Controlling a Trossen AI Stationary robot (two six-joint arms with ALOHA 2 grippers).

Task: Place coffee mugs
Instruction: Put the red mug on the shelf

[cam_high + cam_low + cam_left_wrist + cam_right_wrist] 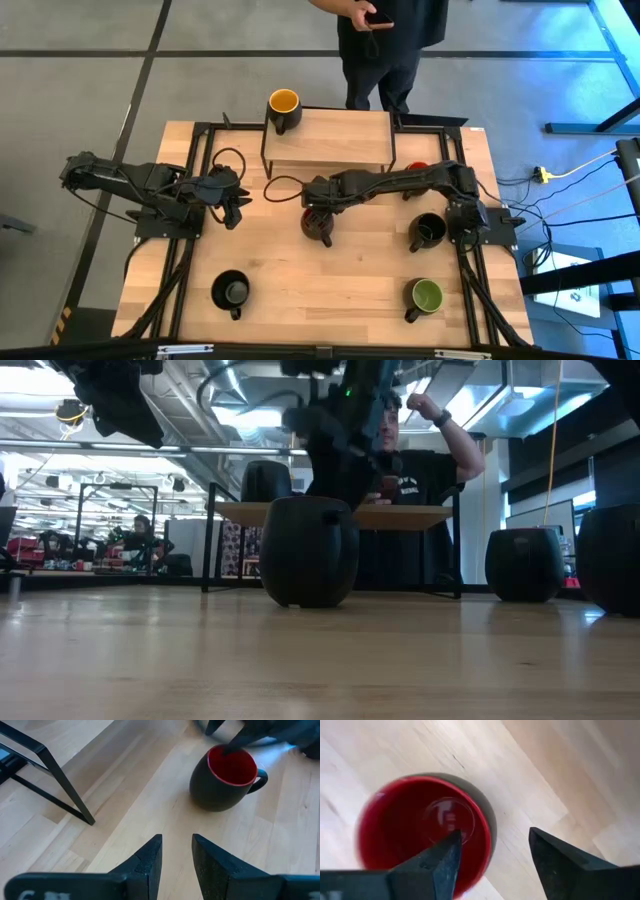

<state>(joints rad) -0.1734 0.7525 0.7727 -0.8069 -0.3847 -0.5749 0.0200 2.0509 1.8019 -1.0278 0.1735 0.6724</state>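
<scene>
Directly beneath the right gripper (492,857) stands the red-lined mug (422,832), upright on the table (330,290); in the right wrist view one finger hangs over the red interior and the other outside the rim, with daylight on both sides of the wall, so the jaws are parted and grip nothing. The high view places this mug (317,224) near the table's centre, just in front of the wooden shelf (330,138), with the right arm reaching in from the right edge. The left gripper (177,862) waits over the left half of the table with its fingers partly apart and nothing between them, facing the same mug. Remaining mugs: the yellow-lined mug (284,108) sits on the shelf's far left corner; a black-lined mug (232,292) stands front left; the green-lined mug (426,296) stands front right; a second black-lined mug (428,229) stands beside the right arm's base; a patch of red (417,166) at the shelf's right end is probably another mug (mostly hidden by the arm). Judged step: the right gripper straddles the wall of the red-lined mug with jaws open, either about to pinch it or just letting go; the frames do not settle which. If the shelf is the destination, the next move calls for closing squarely on the rim wall, lifting vertically clear of the table, and carrying the mug over the shelf edge without striking its black frame (60,780).
</scene>
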